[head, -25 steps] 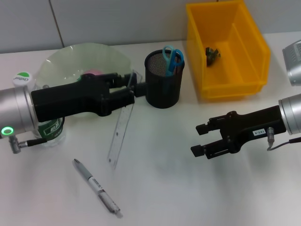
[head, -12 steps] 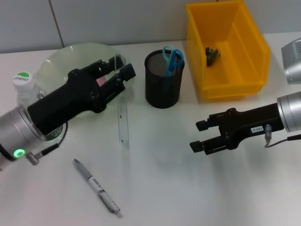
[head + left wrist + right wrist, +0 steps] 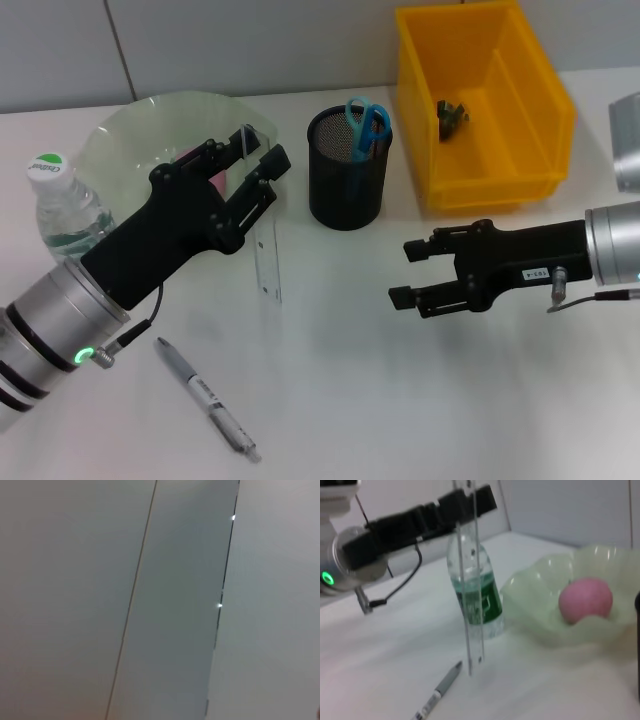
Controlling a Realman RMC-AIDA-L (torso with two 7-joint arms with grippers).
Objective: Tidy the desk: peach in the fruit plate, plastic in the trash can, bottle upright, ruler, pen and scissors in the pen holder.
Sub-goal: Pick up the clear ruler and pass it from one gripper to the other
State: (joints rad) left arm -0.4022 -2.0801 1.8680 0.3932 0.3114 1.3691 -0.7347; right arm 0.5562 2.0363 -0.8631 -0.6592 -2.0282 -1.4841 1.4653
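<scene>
Over the last second the left end effector (image 3: 252,160) had swung away from the black mesh pen holder (image 3: 348,168), where it had been pressed close at the holder's 9 o'clock side, and had tipped the clear plastic ruler (image 3: 266,255) from a slant to nearly upright; the ruler now hung from its closed fingers with the lower end well clear of the white surface (image 3: 400,400). The right wrist view confirmed the ruler standing vertical in that clamp, in front of the upright clear water bottle with a green label (image 3: 475,595) and near the pink peach (image 3: 585,599) lying in the pale green glass fruit plate (image 3: 540,610). The right end effector (image 3: 408,272) had crept toward 9 o'clock, its fingers spread wide and empty, at about 5 o'clock of the holder. The blue-handled scissors (image 3: 368,122) already stood in the holder and a dark scrap (image 3: 452,112) lay in the yellow plastic bin (image 3: 520,160). The grey pen (image 3: 205,395) lay on the surface at 6 o'clock of the ruler. To my judgement the ruler was being set upright for a drop into the holder, with the pen left to do.
</scene>
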